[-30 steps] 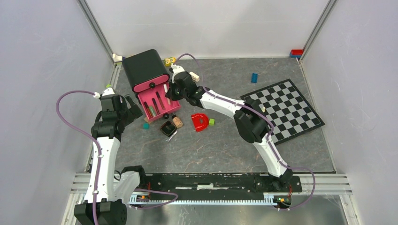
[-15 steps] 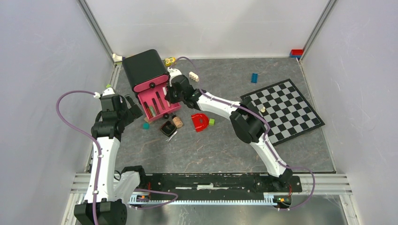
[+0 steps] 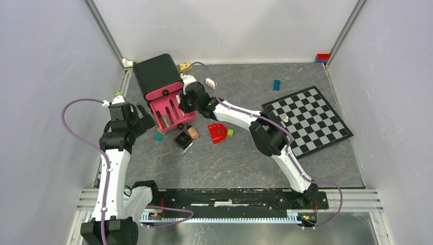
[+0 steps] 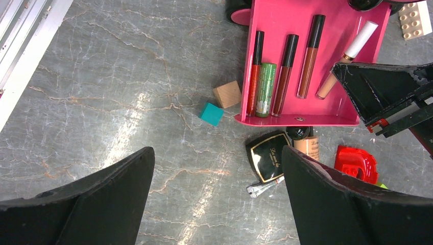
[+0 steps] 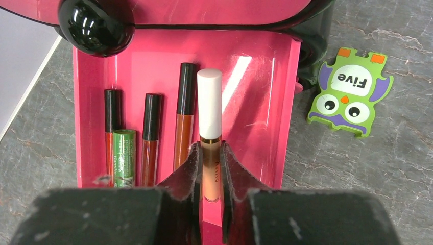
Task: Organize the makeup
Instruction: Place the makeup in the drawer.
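Observation:
A pink tray (image 3: 173,113) juts from a black case. In it lie three slim black-capped tubes (image 4: 285,71) and a green tube (image 4: 265,89). My right gripper (image 5: 210,153) sits low over the tray's right side. Its fingers press both sides of a beige white-capped tube, which is held above the tray floor. In front of the tray lie a square black compact (image 4: 269,155), a beige black-capped bottle (image 4: 308,144) and a thin silvery stick (image 4: 263,188). My left gripper (image 4: 217,153) hovers open and empty over bare table, left of the compact.
The black case (image 3: 157,75) with its pink front stands at the back left. A red D-shaped piece (image 3: 217,132), a teal cube (image 4: 211,114) and a wooden cube (image 4: 227,94) lie near the tray. An owl card (image 5: 350,92) lies right of it. A checkerboard (image 3: 309,120) is at right.
The right gripper has moved down slightly with the white-capped tube. The left arm has stayed still.

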{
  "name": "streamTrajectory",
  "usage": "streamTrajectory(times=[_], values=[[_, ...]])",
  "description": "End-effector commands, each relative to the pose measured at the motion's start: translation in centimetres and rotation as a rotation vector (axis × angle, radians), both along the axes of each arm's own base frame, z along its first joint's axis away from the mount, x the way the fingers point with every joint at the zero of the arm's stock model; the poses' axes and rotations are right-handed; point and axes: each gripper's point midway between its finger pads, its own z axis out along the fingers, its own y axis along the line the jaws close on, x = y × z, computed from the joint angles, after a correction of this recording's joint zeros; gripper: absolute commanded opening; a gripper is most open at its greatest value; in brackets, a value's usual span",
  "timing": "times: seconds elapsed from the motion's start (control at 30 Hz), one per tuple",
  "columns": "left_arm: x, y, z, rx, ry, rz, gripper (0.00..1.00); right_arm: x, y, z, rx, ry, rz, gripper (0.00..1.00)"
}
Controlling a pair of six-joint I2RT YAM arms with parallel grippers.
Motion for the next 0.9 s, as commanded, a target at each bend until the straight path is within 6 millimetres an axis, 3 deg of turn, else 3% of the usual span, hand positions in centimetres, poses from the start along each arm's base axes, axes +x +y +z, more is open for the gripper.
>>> streamTrajectory(times=[0.0, 0.7, 0.87], values=[[0.5, 0.2, 1.0, 0.01, -0.048, -0.001, 1.0, 0.6, 1.3, 1.6, 0.038, -0.056, 0.013, 0.15], [0.5, 0.2, 1.0, 0.013, -0.05, -0.001, 1.0, 0.8, 1.3, -0.4, 0.021, -0.052, 0.011, 0.19], [0.5, 0.2, 1.1, 0.012, -0.051, -0.001, 1.0, 0.8, 1.2, -0.7, 0.015, -0.049, 0.009, 0.27]])
